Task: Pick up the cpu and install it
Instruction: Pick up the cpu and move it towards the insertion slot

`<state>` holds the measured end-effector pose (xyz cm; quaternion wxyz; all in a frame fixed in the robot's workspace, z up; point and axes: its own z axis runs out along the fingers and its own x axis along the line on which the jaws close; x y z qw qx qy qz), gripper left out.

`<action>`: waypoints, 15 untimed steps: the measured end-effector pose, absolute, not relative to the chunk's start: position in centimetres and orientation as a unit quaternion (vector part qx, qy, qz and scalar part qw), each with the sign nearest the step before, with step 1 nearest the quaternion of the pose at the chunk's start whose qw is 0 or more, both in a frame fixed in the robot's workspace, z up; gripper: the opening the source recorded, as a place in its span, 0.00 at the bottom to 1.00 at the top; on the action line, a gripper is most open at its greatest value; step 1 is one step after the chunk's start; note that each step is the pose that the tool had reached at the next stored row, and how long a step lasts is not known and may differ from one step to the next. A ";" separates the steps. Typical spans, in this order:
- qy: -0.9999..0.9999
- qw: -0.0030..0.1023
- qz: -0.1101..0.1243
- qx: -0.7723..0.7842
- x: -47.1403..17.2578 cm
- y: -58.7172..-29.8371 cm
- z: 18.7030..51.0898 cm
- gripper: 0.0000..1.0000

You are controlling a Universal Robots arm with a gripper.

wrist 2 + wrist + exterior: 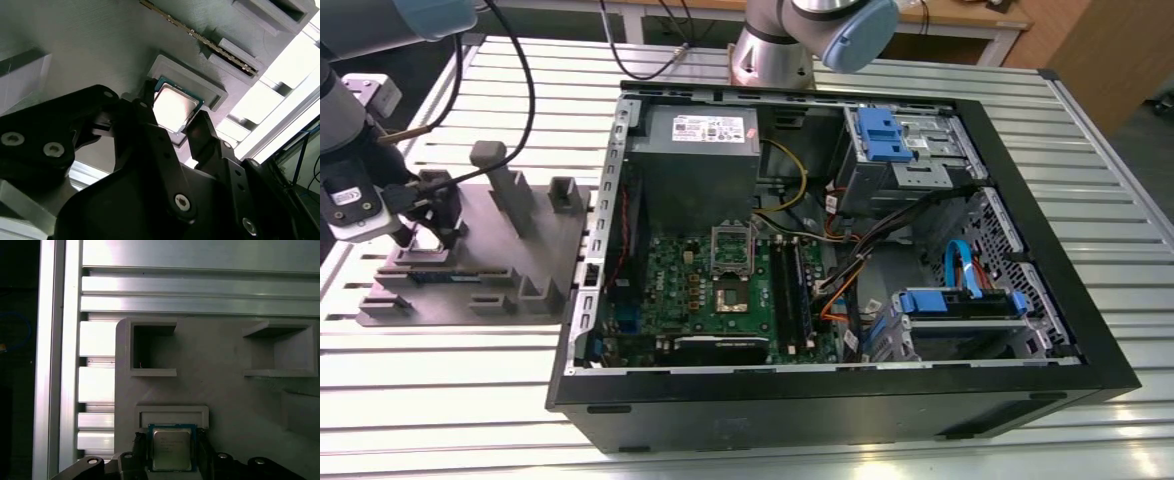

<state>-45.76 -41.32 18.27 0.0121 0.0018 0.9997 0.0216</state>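
Grasp stage of the pick-up. The gripper (171, 454) is hanging low over the grey fixture tray (520, 255), which is lying on the slatted aluminium counter (454, 400) at the exterior view's left, just beside the open computer case (854, 405). The cpu (171, 447) is sitting flat, metal top upward, in its shallow framed recess (172, 412) near one edge of the tray; it is not yet rising clear of that frame. In both wrist views the black fingers (141, 455) are bracketing the chip, set narrow and appearing to press on two opposite edges, so the hold is judged to be closing or already made rather than loose. The motherboard (707, 270) is lying inside the case, well apart from the chip, with its socket (731, 292) showing bare, so the installing is judged not yet begun. What this grasp is calling for is a level, straight withdrawal from the recess, since a tilt could be catching a corner against the frame or letting the thin chip slip.
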 end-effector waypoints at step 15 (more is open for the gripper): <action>1.000 0.012 0.022 0.002 -45.8 -41.3 19.3 0.47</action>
